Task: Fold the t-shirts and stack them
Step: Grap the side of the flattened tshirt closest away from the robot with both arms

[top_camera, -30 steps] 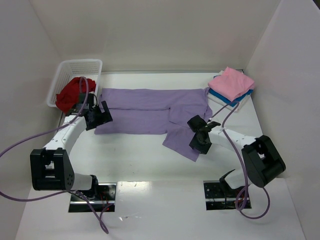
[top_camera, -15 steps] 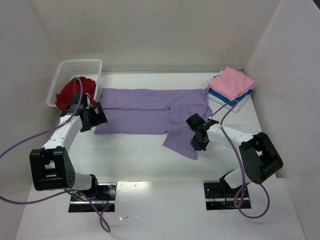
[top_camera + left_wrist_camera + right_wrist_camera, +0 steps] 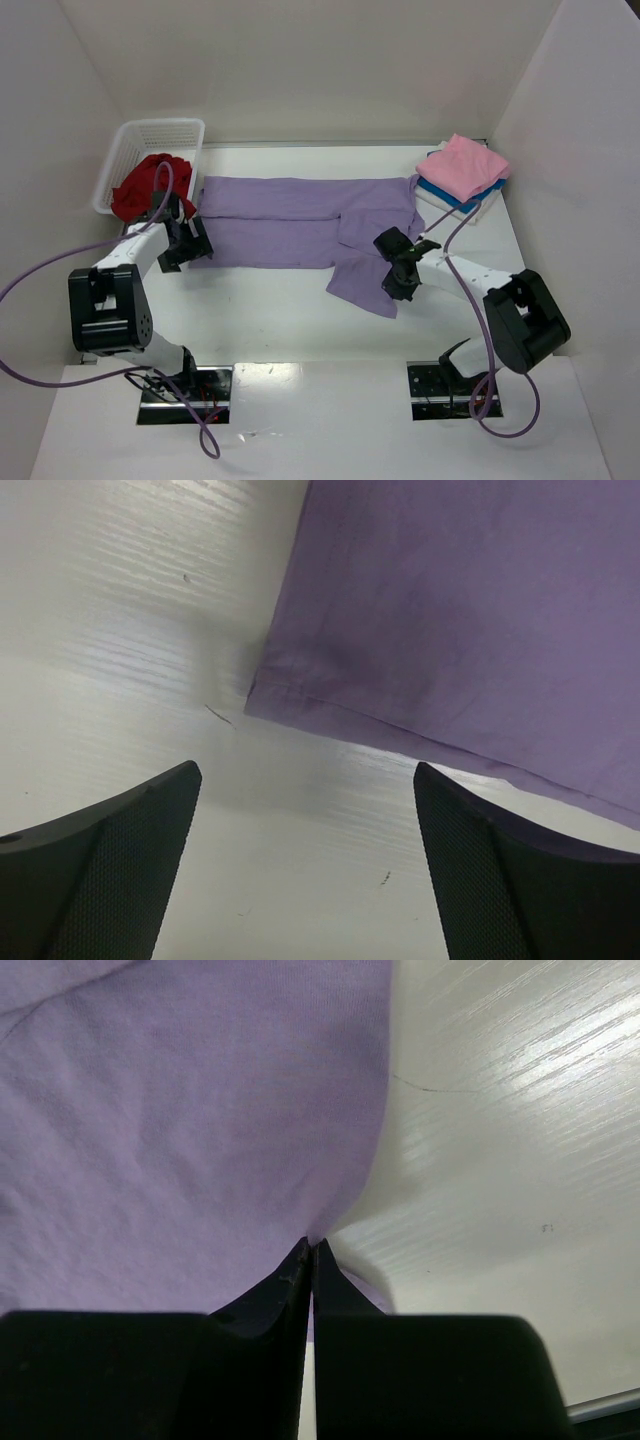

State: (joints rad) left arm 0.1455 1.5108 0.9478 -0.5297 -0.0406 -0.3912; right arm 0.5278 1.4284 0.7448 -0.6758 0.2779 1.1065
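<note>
Seen from above, a lavender t-shirt (image 3: 290, 220) lies spread across the back half of a white desk (image 3: 290, 320). It is partly folded, and one flap trails toward the near right. At far left, a white lattice basket (image 3: 160, 128) holds a crumpled deep red t-shirt (image 3: 140, 188), just beside the lavender shirt's left edge. At far right, a folded pink t-shirt (image 3: 468, 165) rests on a folded bright blue t-shirt (image 3: 440, 192), near the lavender shirt's right end.

The left claw (image 3: 185, 240) sits at the shirt's near-left corner, between the basket and the cloth. The right claw (image 3: 398, 280) is on the trailing flap.

The left wrist view adds that its claw is spread wide and grips nothing. The hemmed corner lies flat on the desk just beyond its fingers. The right wrist view shows that claw pinched tight on the flap's edge, with cloth puckering at the tips.

A second ago the right claw was partly open, and the left claw was slightly further right.
</note>
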